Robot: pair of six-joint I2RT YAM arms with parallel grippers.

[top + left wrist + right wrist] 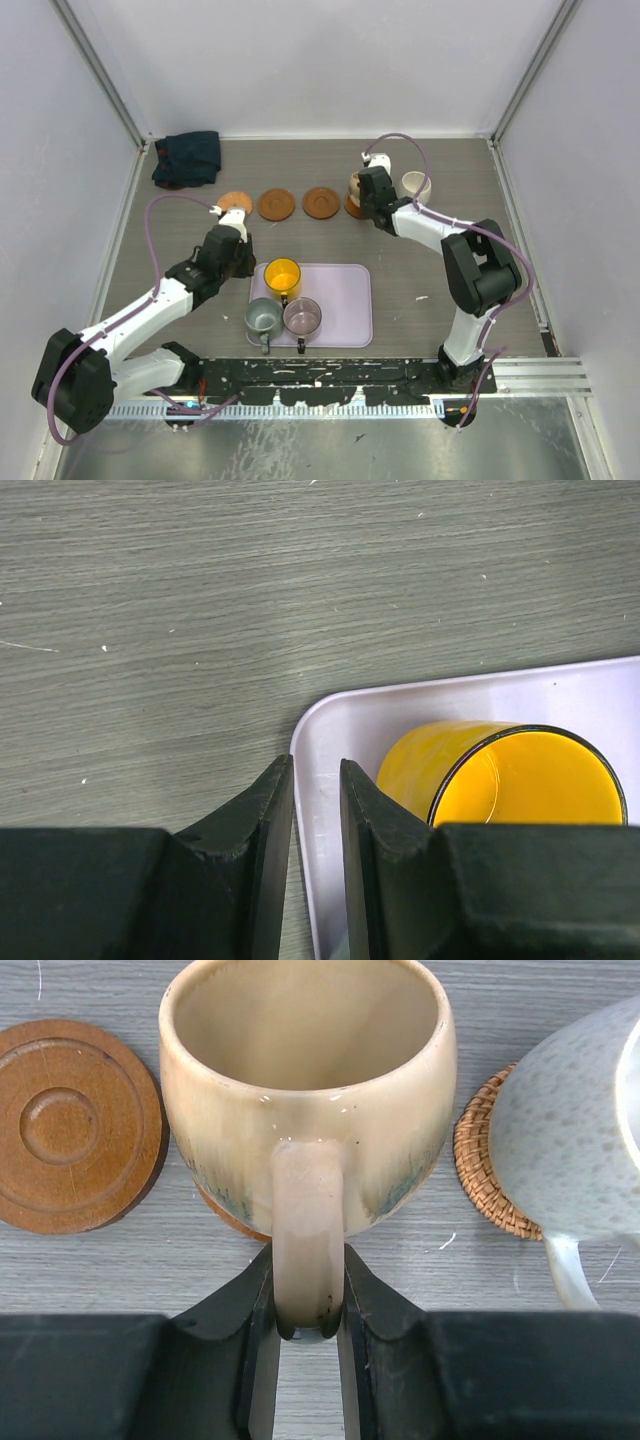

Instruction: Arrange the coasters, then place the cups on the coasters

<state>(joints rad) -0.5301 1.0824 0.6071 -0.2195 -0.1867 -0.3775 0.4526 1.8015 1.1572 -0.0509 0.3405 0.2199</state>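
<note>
The lilac tray (345, 300), near centre, carries the yellow cup (283, 274), grey-green cup (263, 316) and purplish cup (302, 315). The left gripper (316, 780) hangs over its far-left corner, jaws nearly together; I cannot tell whether they pinch the rim. Far right, the right gripper (307, 1290) clamps the handle of the glazed tan cup (305, 1090), which sits on a brown coaster (225, 1215). Just right of it, the speckled cream cup (570, 1130) sits on a woven coaster (480, 1175).

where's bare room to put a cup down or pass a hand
Free: the tray's right half; the strip between coaster row and tray; the table right of the tray. Crowded: the tray's left half, three cups plus the left hand; back right, the right hand on the tan cup beside the white cup.
</note>
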